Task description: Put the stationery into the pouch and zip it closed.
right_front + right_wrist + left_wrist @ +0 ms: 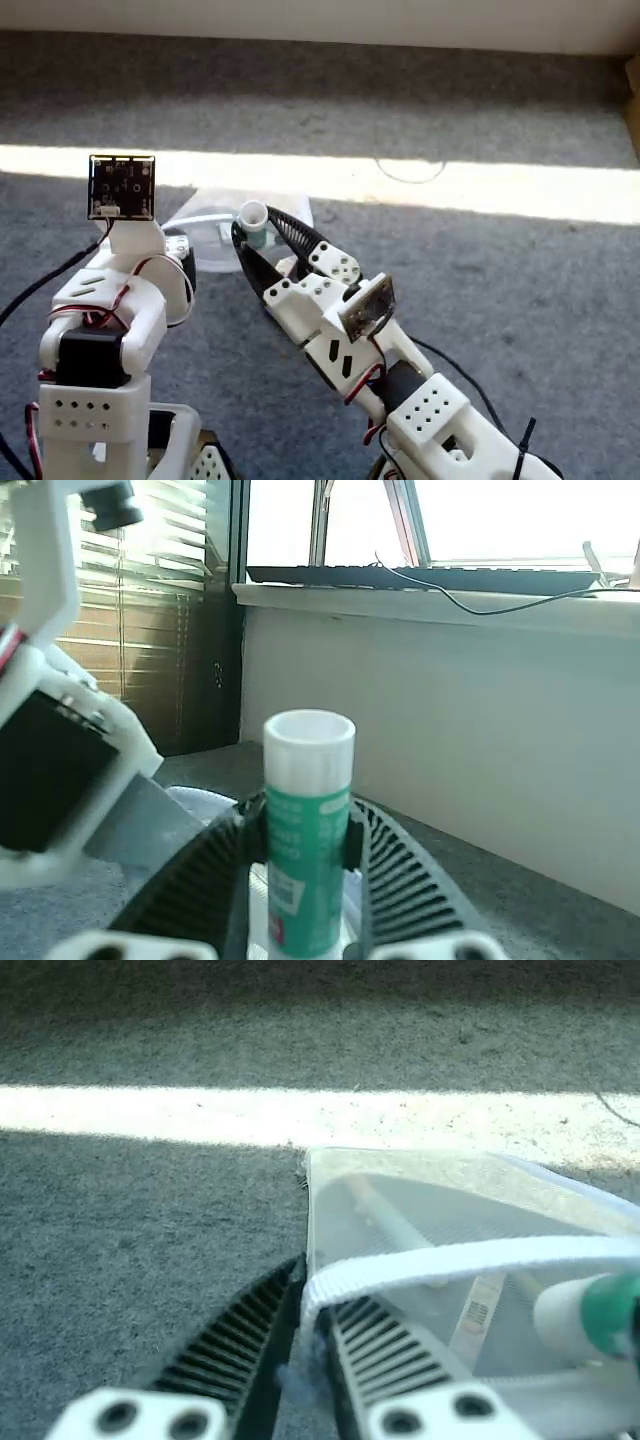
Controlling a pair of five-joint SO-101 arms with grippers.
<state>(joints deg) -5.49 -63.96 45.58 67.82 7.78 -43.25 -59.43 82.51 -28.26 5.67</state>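
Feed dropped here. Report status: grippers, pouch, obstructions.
Left gripper shut on pouch rim, holding it open. Right gripper shut on glue stick, upright at the pouch mouth. Nothing seen blocking entry.

Grey carpet (520, 300) lies under and around the right gripper (256, 236). A bright sunlit band (500, 188) crosses the carpet just beyond it; a thin cable (410, 172) lies in that band. Farther beyond: pale wall (480, 740), sill (420, 592), bright windows (500, 520). Slatted blinds (170, 600) stand at the corner beside the wall.
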